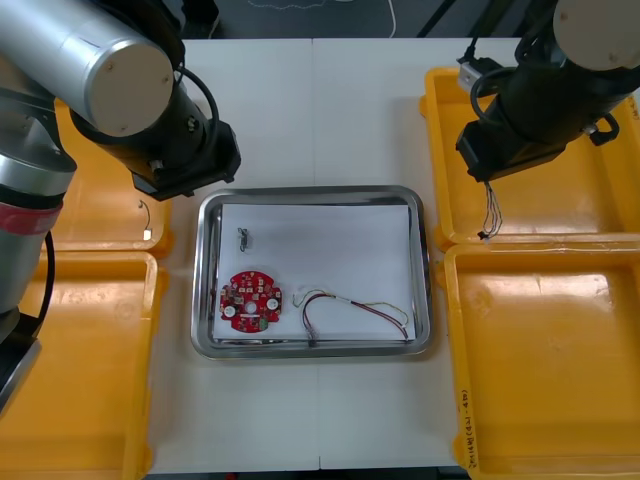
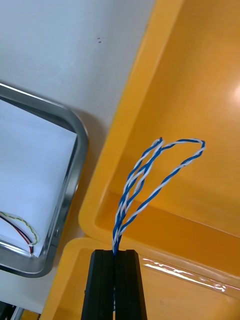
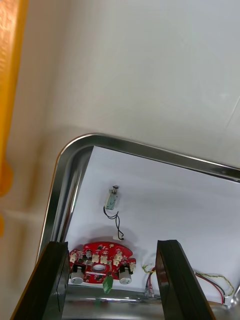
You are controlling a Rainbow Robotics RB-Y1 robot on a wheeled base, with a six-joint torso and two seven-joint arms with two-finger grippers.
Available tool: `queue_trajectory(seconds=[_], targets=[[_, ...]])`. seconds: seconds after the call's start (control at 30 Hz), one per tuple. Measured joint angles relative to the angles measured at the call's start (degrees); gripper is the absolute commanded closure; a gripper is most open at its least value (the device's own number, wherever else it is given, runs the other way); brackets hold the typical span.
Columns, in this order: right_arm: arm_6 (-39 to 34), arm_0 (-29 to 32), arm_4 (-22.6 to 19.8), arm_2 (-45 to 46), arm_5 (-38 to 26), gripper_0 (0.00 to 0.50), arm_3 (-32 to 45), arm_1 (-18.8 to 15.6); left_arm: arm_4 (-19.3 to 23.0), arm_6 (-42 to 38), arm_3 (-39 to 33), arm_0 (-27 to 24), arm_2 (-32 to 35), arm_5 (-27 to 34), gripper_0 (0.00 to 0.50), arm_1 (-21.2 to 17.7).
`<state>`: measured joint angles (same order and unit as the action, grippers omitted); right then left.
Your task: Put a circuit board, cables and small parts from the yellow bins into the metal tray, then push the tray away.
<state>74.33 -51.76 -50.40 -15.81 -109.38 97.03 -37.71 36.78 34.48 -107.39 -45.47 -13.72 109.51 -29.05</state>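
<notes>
At the right gripper (image 2: 115, 256): fingers closed on the twisted blue and white cable (image 2: 136, 175), pinched at one end, the rest looping free past the fingertips. Held over the far right yellow bin (image 1: 435, 150), close to its inner wall, well apart from the metal tray (image 1: 312, 192).

At the left gripper (image 3: 112, 246): fingers open, nothing between them, poised by the tray's far left corner.

Already on the tray's white inside: round red circuit board (image 1: 251, 301) at the near left, small metal part (image 1: 245, 238) beyond it, red and yellow cable (image 1: 355, 310) along the near right.

Probable faults from here:

- Slip. Narrow hold on limp wire, so expect loss of grip under a quick swing, with a drop onto the table (image 1: 370, 110) or back into the bin.
- Snag. Free loop hanging low enough to catch the bin wall during the crossing. Lift before traversing.
- Poor landing. Release too near the tray rim likely to leave the loop draped over the edge, then dragged or shed during the push.
- Tangle. Release directly over the red and yellow cable likely to knot the two. Aim for the bare far right area.
- Crowding. Keep the left gripper away from the drop zone.
</notes>
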Motion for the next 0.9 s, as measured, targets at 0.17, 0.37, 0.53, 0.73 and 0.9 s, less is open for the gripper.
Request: queue_trajectory(seconds=[0.17, 0.37, 0.53, 0.73, 0.9], targets=[[-3.8, 0.0, 1.0, -3.8, 2.0, 0.5, 1.9, 1.1, 2.2, 0.0, -1.4, -0.1, 1.2, 0.0, 0.0, -3.0], [-3.8, 0.0, 3.4, -7.7, 4.4, 0.5, 3.3, 3.2, 4.6, 0.0, -1.6, -0.1, 2.8, 0.0, 0.0, -6.7], [-3.7, 0.0, 5.3, -11.2, 6.3, 0.5, 4.2, 4.9, 5.7, 0.0, -1.6, -0.2, 3.7, 0.1, 0.0, -10.2], [-3.2, 0.0, 7.8, -15.4, 7.0, 0.5, 6.0, 6.8, 7.9, 0.0, 0.3, -0.2, 3.7, 0.1, 0.0, -14.3], [5.8, 0.0, 8.5, -17.3, 7.0, 0.5, 6.7, 8.7, 9.7, 0.0, 3.8, -0.2, 3.7, 0.1, 0.0, -16.7]])
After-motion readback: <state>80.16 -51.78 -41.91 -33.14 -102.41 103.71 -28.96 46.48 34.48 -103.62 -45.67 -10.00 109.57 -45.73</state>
